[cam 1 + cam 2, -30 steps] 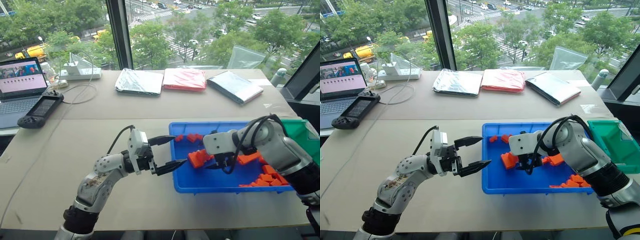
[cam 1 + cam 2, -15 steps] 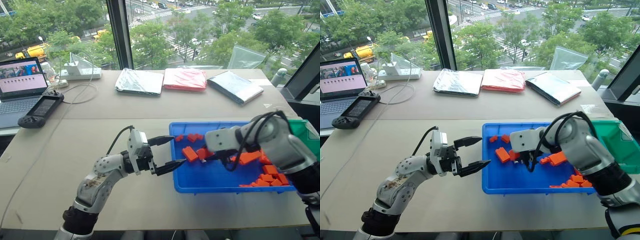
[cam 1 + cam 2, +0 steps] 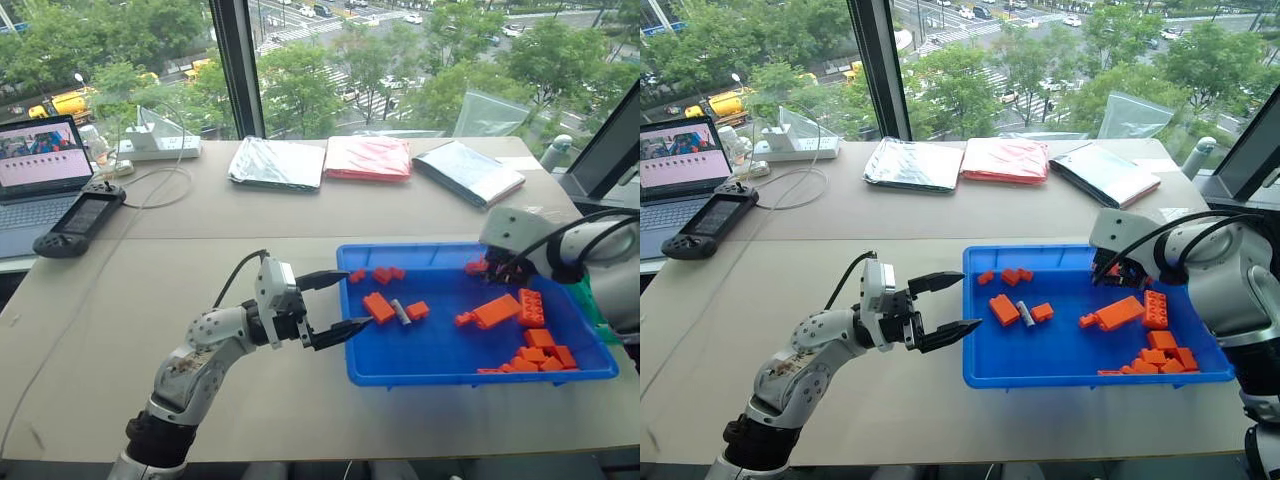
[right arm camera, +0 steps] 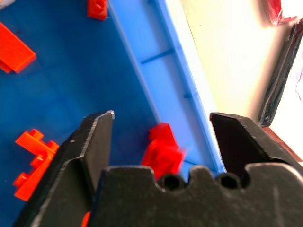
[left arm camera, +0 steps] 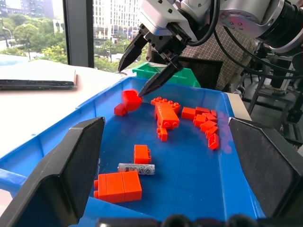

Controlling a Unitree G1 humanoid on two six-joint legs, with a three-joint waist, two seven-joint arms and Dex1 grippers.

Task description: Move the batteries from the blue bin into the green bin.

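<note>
Left eye view is showing the table [image 3: 150, 290] carrying the blue bin [image 3: 400, 375] at lower right, with the green bin [image 5: 163, 73] just beyond its far right end. Orange bricks [image 3: 497, 310] are lying scattered inside the blue bin. Right tool [image 3: 497, 268] is hovering open over the bin's upper right corner, gripping nothing. Left tool [image 3: 333, 306] is gaping empty beside the bin's left wall.

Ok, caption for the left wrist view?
Open right gripper poised over orange bricks in the blue bin, green bin behind.
</note>
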